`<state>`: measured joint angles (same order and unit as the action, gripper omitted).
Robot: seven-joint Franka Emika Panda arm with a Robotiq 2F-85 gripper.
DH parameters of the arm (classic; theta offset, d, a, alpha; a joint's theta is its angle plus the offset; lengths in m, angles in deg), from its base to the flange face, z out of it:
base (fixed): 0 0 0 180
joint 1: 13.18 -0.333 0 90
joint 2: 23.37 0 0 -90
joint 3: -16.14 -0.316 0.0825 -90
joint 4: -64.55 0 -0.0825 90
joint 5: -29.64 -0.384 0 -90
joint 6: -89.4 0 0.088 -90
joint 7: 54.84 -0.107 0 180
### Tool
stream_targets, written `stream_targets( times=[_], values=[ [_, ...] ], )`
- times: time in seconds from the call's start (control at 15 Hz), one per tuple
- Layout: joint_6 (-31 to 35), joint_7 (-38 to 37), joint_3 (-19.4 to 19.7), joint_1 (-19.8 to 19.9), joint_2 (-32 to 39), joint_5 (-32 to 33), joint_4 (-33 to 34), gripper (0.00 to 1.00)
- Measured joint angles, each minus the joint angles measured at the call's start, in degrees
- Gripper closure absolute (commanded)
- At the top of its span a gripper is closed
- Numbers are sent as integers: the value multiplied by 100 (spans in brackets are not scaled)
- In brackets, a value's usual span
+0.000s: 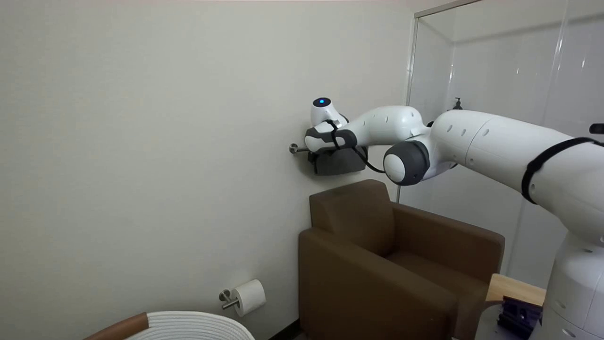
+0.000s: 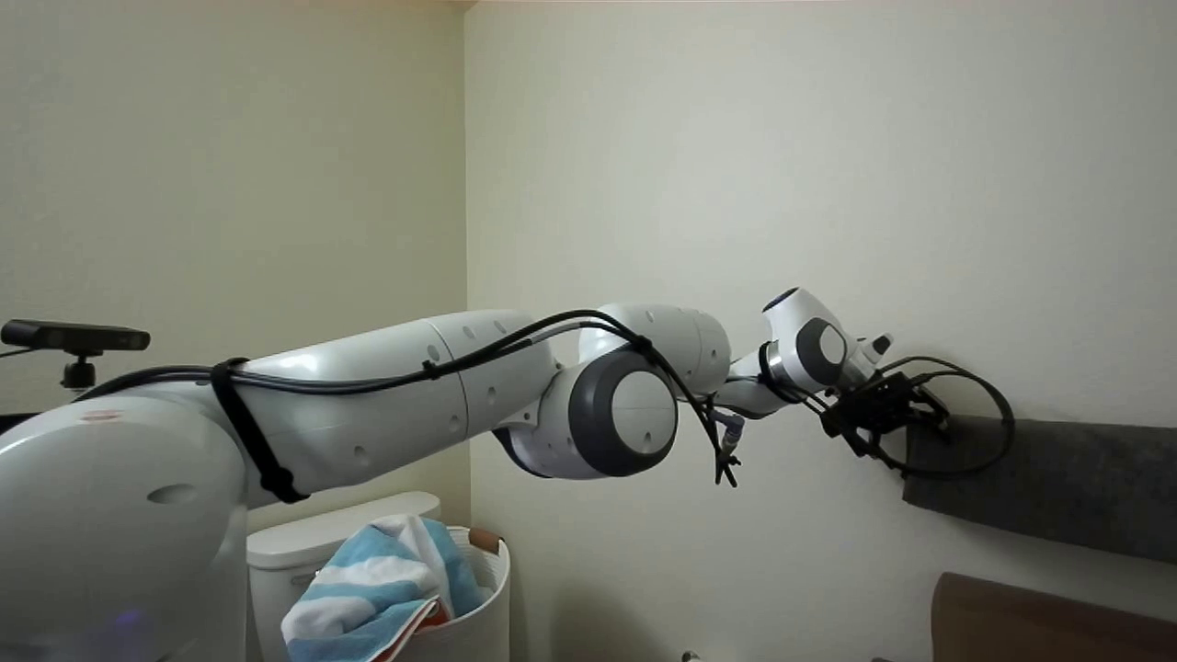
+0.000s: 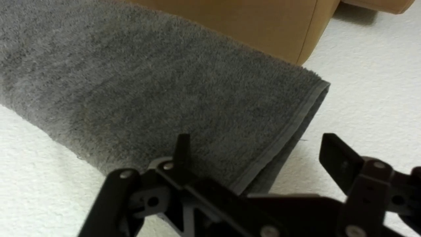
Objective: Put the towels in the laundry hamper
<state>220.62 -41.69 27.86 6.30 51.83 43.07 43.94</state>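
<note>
"where's the dark grey towel [image 1: 342, 164]?"
"hanging at the metal towel bar [image 1: 298, 149] above the armchair [image 1: 373, 276], its top hidden by the robot arm [image 1: 457, 137]."
"and the laundry hamper [image 1: 188, 326]?"
"part of its white and brown rim shows, lower left of the toilet paper roll [image 1: 251, 297]."

Towel [image 1: 340, 164] on wall bar [image 1: 302, 149], above the armchair [image 1: 384, 276]

We see a white arm [image 2: 386, 441], black cables [image 2: 429, 370], a grey-ringed joint [image 2: 598, 409] near centre, and a black, silver-screwed gripper [image 3: 256, 141].
</note>
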Motion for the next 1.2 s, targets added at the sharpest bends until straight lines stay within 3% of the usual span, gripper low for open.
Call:
stream_targets(
  times=[1.2],
  values=[
    [19,-92,-55,211,-14,-90,11,0]
  ],
)
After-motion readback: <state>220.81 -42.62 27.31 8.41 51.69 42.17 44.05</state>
